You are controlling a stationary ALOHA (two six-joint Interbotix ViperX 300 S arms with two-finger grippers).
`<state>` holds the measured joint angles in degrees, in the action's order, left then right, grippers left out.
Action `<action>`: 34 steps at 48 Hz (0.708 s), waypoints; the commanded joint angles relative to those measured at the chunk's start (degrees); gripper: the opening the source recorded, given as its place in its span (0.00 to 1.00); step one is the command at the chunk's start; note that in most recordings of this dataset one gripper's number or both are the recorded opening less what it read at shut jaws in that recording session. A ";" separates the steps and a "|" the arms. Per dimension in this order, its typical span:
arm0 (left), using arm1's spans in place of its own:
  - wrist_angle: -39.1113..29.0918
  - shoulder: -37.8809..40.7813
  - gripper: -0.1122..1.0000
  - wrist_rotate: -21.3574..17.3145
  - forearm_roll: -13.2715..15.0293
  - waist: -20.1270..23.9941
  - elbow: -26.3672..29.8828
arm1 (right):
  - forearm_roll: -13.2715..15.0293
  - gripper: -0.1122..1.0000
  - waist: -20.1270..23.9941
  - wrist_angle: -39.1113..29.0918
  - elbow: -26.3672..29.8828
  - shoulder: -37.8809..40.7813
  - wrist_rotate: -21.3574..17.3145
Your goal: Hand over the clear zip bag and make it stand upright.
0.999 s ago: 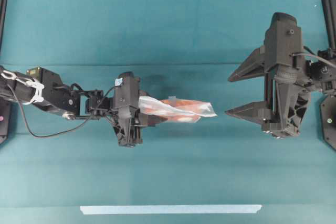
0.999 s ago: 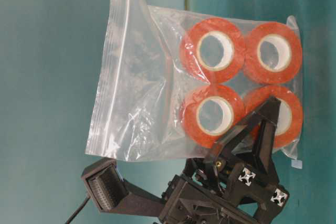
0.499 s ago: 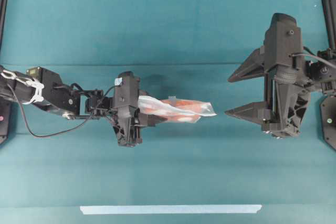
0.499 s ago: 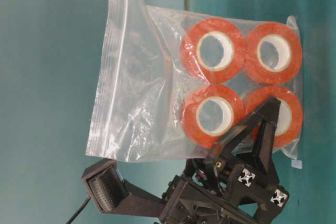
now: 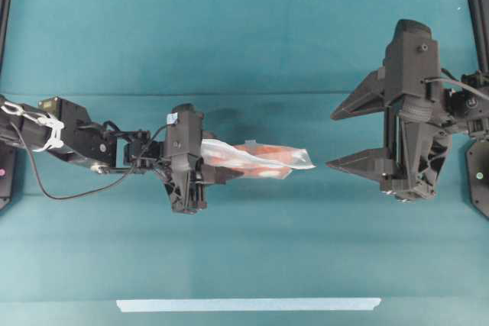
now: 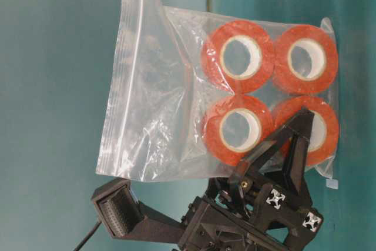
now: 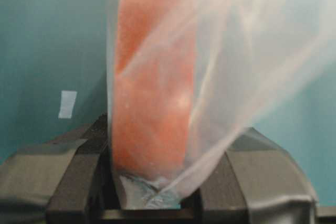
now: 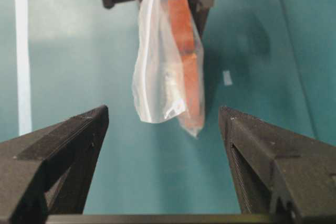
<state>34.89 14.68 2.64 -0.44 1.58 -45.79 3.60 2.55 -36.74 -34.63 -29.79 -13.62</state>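
The clear zip bag stands upright on the teal table, edge-on from overhead, with orange-red tape rolls inside. In the table-level view the clear zip bag shows flat, its zip strip at the left. My left gripper is shut on the roll end of the bag; in its wrist view the left gripper pinches the bag between its fingers. My right gripper stands wide open, facing the bag's free end, a gap apart. From its wrist, the right gripper frames the bag.
A long white tape strip lies on the table near the front edge. A small white tape patch sits on the cloth beside the bag. Black frame posts stand at the far corners.
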 commanded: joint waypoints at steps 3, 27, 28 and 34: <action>0.09 -0.70 0.32 0.09 0.00 -0.09 0.26 | -0.18 0.89 0.18 0.44 0.44 -0.70 -0.62; -0.35 -0.70 0.32 0.26 0.00 -0.09 0.18 | -0.09 0.89 0.09 0.44 0.26 -0.70 -0.62; -0.35 -0.70 0.32 0.26 -0.09 -0.09 0.18 | -0.09 0.89 0.18 0.53 0.26 -0.70 -0.62; -0.35 -0.70 0.32 0.26 0.00 -0.09 0.18 | -0.09 0.89 0.09 0.44 0.09 -0.70 -0.70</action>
<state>34.37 14.59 2.72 -0.44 1.58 -45.79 3.52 2.55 -36.65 -34.98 -29.79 -13.71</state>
